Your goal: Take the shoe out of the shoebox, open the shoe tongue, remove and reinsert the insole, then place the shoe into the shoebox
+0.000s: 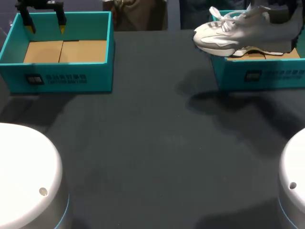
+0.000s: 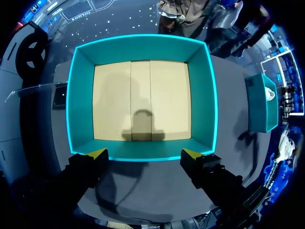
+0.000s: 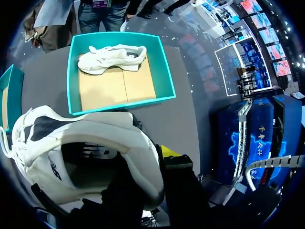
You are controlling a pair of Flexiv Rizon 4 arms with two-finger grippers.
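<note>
Table: a dark grey table [image 1: 152,143], seen from above.
Arm bases: a white left arm base [image 1: 24,176] at 8 o'clock and a white right arm base [image 1: 295,176] at 4 o'clock, both nearest the viewer.
Left shoebox: a teal left shoebox [image 1: 62,78] [image 2: 76,95] at 10 o'clock, its cardboard floor showing.
Left gripper: the left gripper [image 1: 46,27] [image 2: 144,153] hangs above that box's edge with its yellow-tipped fingers spread wide.
Right shoebox: a teal right shoebox [image 1: 267,74] [image 3: 164,76] at 2 o'clock. A second shoe [image 3: 112,56] lies inside against the wall farthest from the gripper.
Held shoe: a white laced held shoe [image 1: 238,33] [image 3: 95,138] is in the air over the right shoebox. Its toe points to 9 o'clock and juts past the box wall.
Right gripper: the right gripper [image 3: 143,157] is clamped on the held shoe's heel collar (one yellow fingertip [image 3: 169,151] shows outside the heel, and the other is hidden by the shoe).
</note>
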